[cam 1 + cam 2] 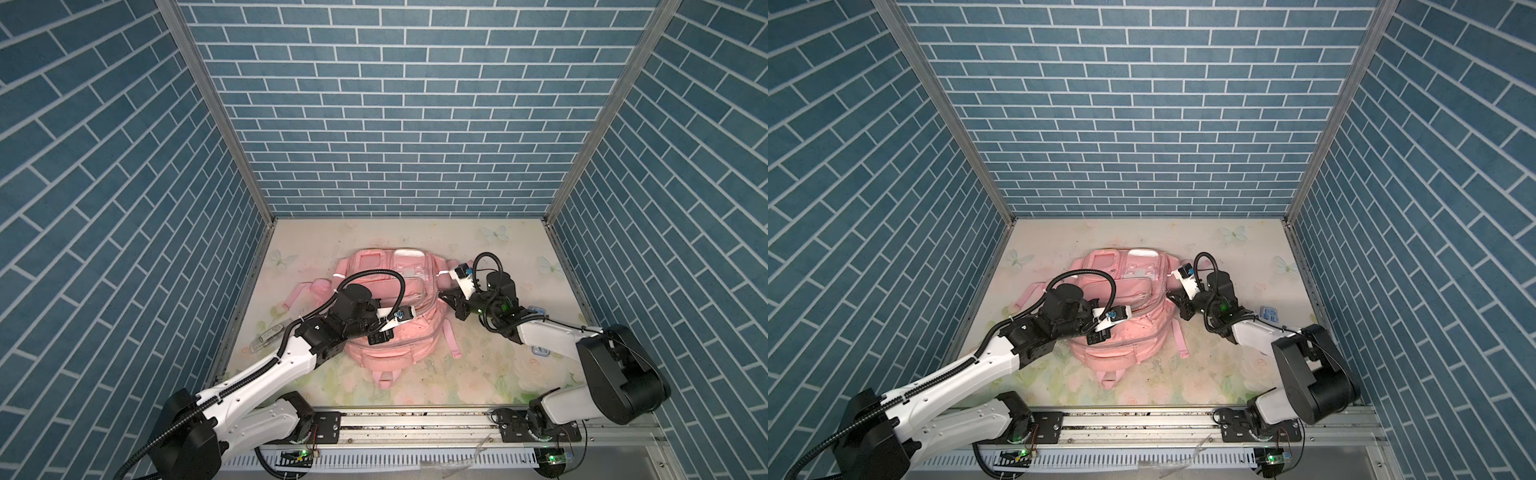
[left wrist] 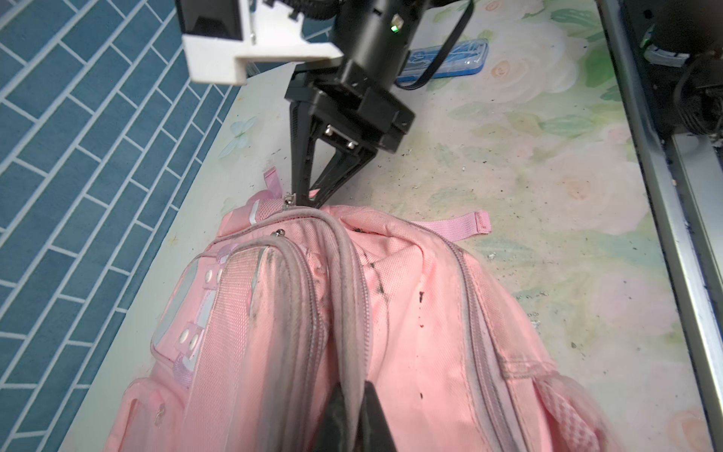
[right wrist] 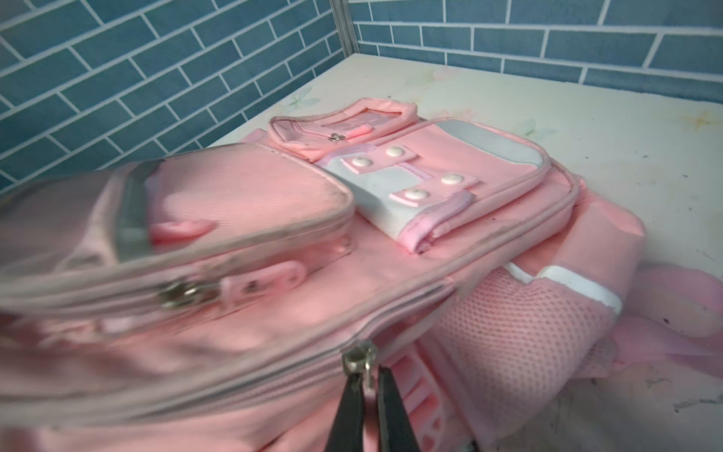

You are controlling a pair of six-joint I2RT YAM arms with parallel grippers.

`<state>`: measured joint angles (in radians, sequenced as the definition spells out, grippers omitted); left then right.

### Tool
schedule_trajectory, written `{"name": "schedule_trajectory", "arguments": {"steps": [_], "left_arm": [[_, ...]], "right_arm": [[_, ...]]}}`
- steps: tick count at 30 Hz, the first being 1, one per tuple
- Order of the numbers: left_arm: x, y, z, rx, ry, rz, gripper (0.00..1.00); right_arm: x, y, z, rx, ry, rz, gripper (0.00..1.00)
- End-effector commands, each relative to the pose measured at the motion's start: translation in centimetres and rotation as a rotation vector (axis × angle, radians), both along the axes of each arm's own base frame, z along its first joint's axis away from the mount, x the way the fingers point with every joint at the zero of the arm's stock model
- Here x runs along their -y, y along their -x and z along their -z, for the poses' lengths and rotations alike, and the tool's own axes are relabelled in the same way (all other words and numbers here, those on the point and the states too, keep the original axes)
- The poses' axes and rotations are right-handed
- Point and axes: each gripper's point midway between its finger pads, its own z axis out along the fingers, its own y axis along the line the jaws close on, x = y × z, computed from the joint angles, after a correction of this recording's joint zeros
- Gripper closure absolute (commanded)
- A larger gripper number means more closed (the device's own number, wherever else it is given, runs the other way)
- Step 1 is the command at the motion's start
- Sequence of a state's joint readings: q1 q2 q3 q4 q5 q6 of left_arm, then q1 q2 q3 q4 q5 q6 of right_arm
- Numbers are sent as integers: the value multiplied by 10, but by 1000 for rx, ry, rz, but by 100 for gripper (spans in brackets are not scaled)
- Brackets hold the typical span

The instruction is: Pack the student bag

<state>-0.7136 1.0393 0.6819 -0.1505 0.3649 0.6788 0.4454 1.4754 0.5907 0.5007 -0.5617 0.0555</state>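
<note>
Floral tabletop (image 1: 457, 374), soft woven pink student bag (image 1: 399, 353), perhaps grimy piping (image 2: 348, 274).

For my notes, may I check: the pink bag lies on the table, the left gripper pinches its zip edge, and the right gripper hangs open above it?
No: the right gripper is shut on the zip pull of the student bag, as the right wrist view shows; the rest stands.

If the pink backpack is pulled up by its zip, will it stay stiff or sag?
Probably it sags: the backpack lies slumped and creased, plainly soft fabric. It looks rather flat, so likely light; the inside is hidden. The right hand pinches the small zip pull, which may slide along rather than lift.
</note>
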Motion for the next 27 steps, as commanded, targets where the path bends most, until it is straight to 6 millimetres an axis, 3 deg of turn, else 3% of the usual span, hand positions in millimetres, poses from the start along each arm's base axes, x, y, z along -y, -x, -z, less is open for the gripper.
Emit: {"name": "schedule_trajectory", "arguments": {"steps": [1,6,12,16,19,20,22,27], "left_arm": [[-7,13,-3,18,-7,66,100],[-7,14,1,-2,16,66,100],[-10,10,5,3,-7,42,100],[-11,8,8,2,-1,21,100],[-10,-1,3,-13,26,-43,100],[-10,-3,-1,-18,43,-69,95],[-9,-5,-7,-9,55,-109,64],[-1,2,-13,53,5,-163,51]], "right_arm": [[35,-47,8,-6,64,215,100],[34,-59,23,-52,108,224,100],[51,-75,39,-107,209,306,100],[53,-81,36,-105,222,294,100],[33,-66,23,-92,171,145,92],[30,-60,18,-84,154,113,88],[30,-49,6,-50,135,85,81],[41,-21,-19,74,126,77,69]]}}
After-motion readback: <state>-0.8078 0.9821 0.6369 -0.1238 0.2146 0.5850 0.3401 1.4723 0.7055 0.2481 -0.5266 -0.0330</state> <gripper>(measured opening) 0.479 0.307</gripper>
